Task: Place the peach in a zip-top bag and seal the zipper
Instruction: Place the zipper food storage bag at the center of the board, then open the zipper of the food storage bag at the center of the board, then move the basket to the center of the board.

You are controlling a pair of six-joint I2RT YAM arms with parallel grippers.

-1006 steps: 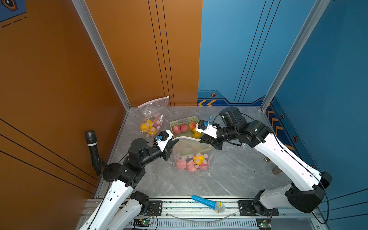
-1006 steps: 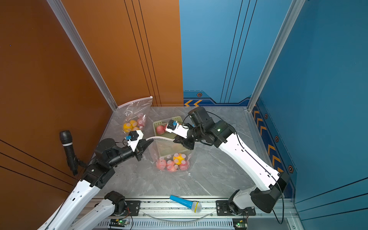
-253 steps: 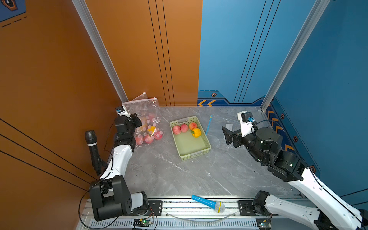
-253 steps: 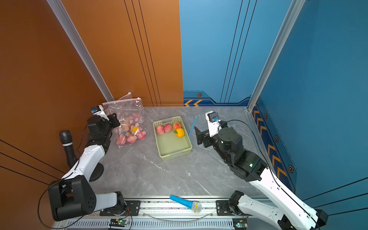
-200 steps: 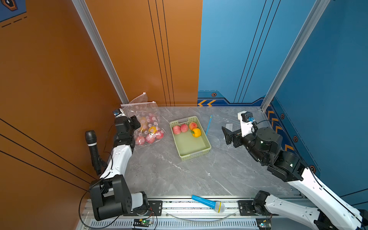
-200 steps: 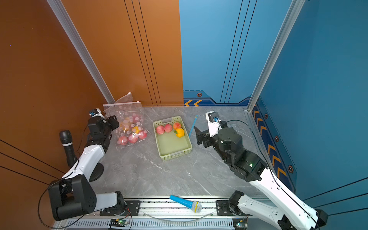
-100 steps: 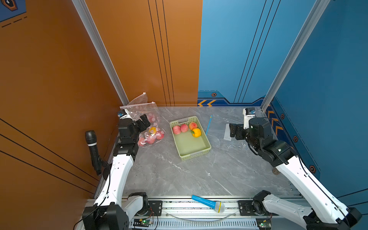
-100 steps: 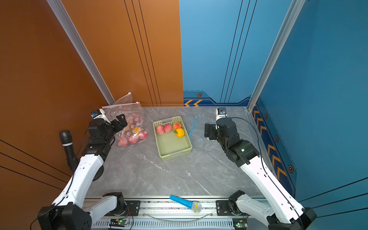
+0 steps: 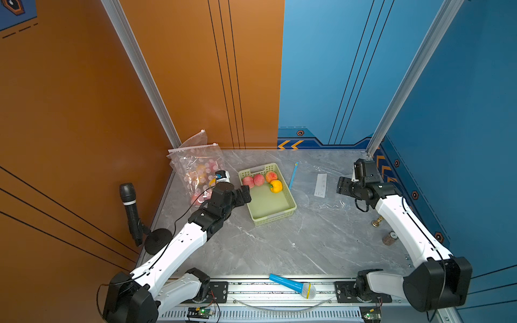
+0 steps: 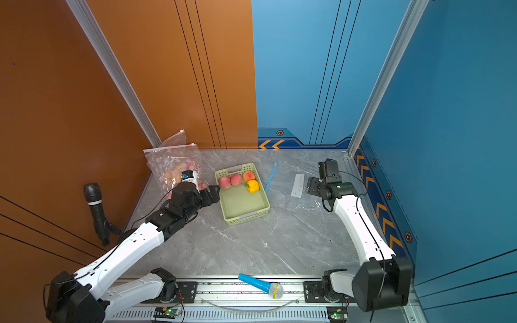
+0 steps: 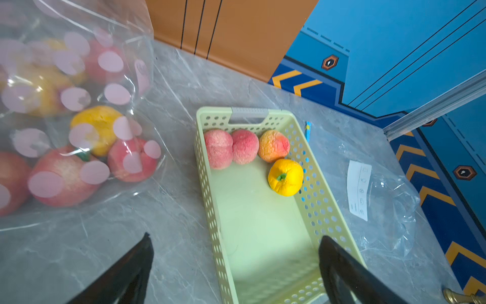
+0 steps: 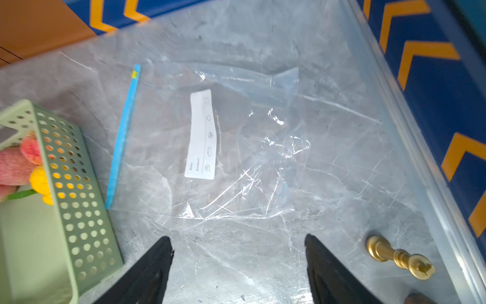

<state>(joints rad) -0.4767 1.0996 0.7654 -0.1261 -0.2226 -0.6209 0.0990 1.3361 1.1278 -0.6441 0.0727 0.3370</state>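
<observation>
I read left gripper (image 11: 236, 238) wide, empty, at basket (image 11: 207, 200) edge. Right gripper (image 12: 237, 238) spread, empty, near zip-top bag (image 12: 236, 163); clear film outline faint. Peach (image 11: 218, 150) in basket, far end.

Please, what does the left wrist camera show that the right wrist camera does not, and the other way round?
Only the left wrist view: the dotted bag full of fruit and the open left gripper. Only the right wrist view: the open right gripper and the blue zipper strip along its whole length; the left wrist view catches just its end. Both: the green basket with peaches and a yellow pepper, and the empty zip-top bag with its white label.
</observation>
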